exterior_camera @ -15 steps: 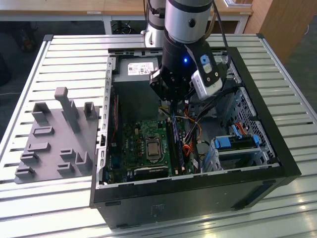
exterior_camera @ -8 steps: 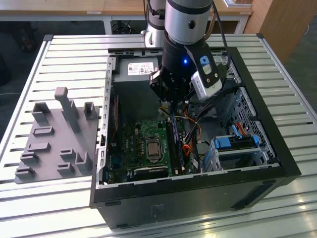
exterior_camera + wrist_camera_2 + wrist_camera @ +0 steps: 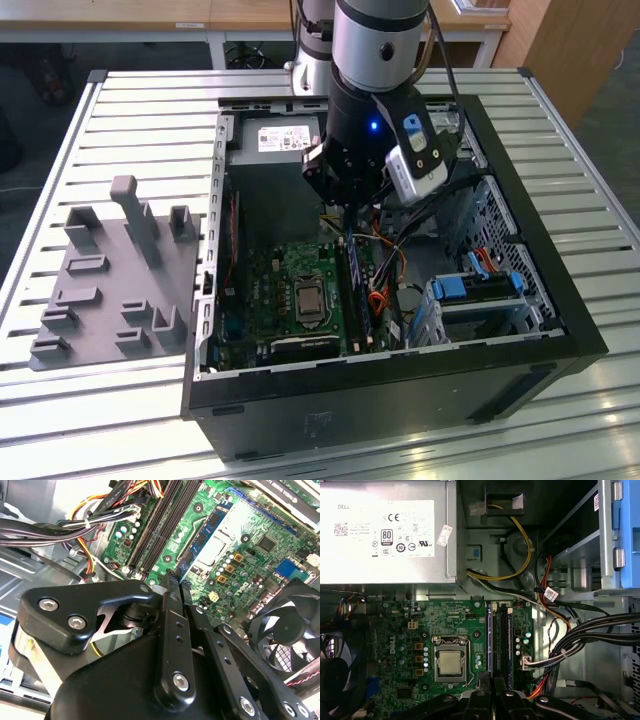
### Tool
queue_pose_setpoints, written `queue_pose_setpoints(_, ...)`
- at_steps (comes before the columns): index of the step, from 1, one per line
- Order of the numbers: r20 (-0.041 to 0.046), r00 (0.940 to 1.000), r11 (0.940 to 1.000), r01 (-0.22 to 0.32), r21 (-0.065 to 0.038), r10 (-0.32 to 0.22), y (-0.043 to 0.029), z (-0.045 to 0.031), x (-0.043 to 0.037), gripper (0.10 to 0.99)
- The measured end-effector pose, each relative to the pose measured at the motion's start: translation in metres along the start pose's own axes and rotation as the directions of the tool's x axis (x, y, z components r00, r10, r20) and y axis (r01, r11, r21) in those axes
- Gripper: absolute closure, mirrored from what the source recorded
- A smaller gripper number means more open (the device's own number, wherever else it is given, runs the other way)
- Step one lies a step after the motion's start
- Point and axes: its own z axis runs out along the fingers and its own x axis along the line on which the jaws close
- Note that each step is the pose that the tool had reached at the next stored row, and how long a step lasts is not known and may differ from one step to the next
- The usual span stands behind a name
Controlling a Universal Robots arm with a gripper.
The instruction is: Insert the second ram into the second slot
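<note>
My gripper [image 3: 340, 215] hangs inside the open computer case [image 3: 560, 300], above the green motherboard [image 3: 270, 290]. In the second wrist view its fingers [image 3: 170, 605] are pressed together on the second ram [image 3: 202, 535], a thin blue stick with small dark chips that juts out beyond the tips. Seen edge-on in the first wrist view, the second ram [image 3: 489, 640] runs along the bank of black memory slots [image 3: 499, 640] on its processor side, in line with the gripper [image 3: 492, 682]. Another stick [image 3: 509, 640] stands at the bank's far side. Which one is the second slot I cannot tell.
The processor socket [image 3: 450, 662] lies beside the slots, the power supply [image 3: 385, 530] beyond them. Bundled cables [image 3: 570, 635] run on the slots' other side. A fan [image 3: 290, 630] sits near the board's edge. Blue drive-bay parts [image 3: 475, 290] stand on the exterior view's right; a grey fixture plate [image 3: 110, 280] on its left.
</note>
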Motion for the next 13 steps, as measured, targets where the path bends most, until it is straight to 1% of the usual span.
queue_pose_setpoints(6,-0.0008,0.9998,0.9998,0.02,0.0,-0.02,-0.0001,0.0016,0.0,0.949)
queue_pose_setpoints(13,-0.0008,0.9998,0.9998,0.021,0.0,-0.021,-0.0002,0.0036,0.0,0.949)
